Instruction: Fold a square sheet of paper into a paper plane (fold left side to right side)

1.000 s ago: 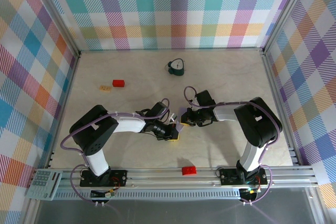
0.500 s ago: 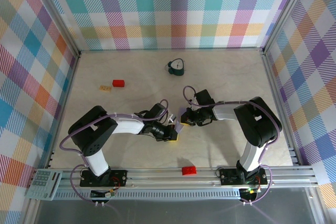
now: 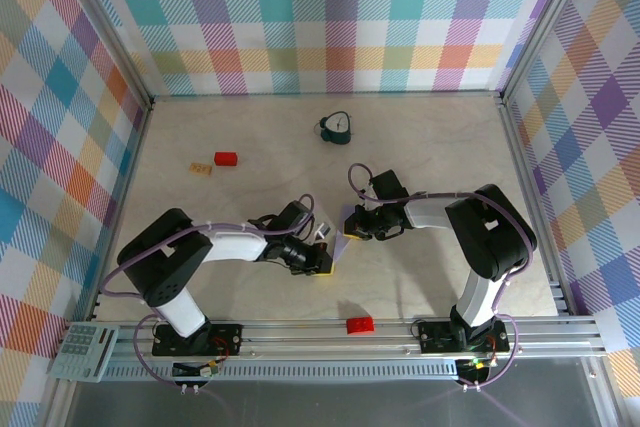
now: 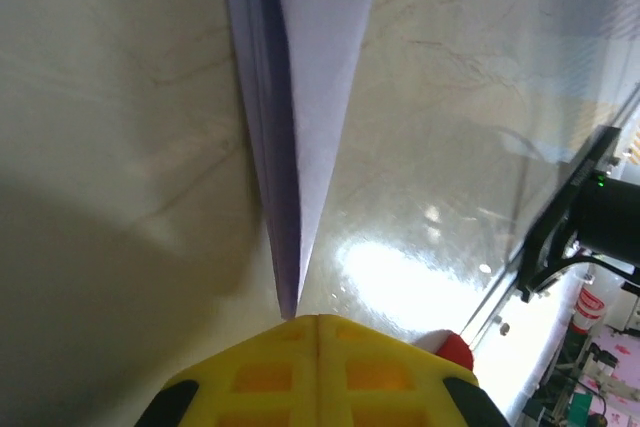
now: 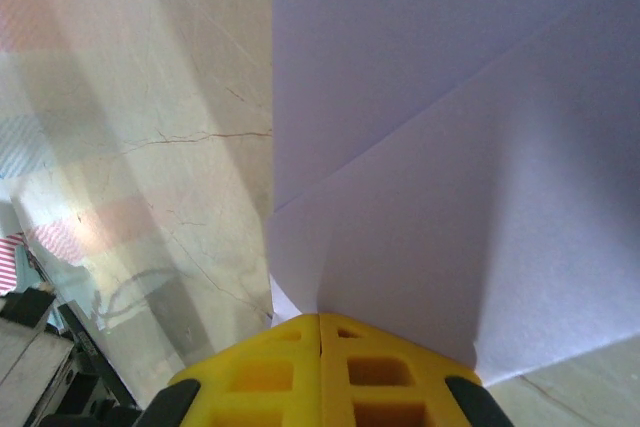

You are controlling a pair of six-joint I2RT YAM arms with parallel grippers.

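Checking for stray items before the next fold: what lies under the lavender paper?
Marble tabletop shows beside the paper in both wrist views. The patch that the paper itself covers is hidden, so whether anything lies there cannot be told.

The left arm (image 3: 235, 241) and right arm (image 3: 432, 213) have white links, black joints, lilac cables (image 3: 351, 175). The left claw (image 4: 318, 332) and right claw (image 5: 320, 329) are yellow, black-cornered.

There were two red blocks (image 3: 226, 158), one tan block (image 3: 201, 168) and one clock (image 3: 338, 127). One folded paper (image 3: 341, 236) lay there too.
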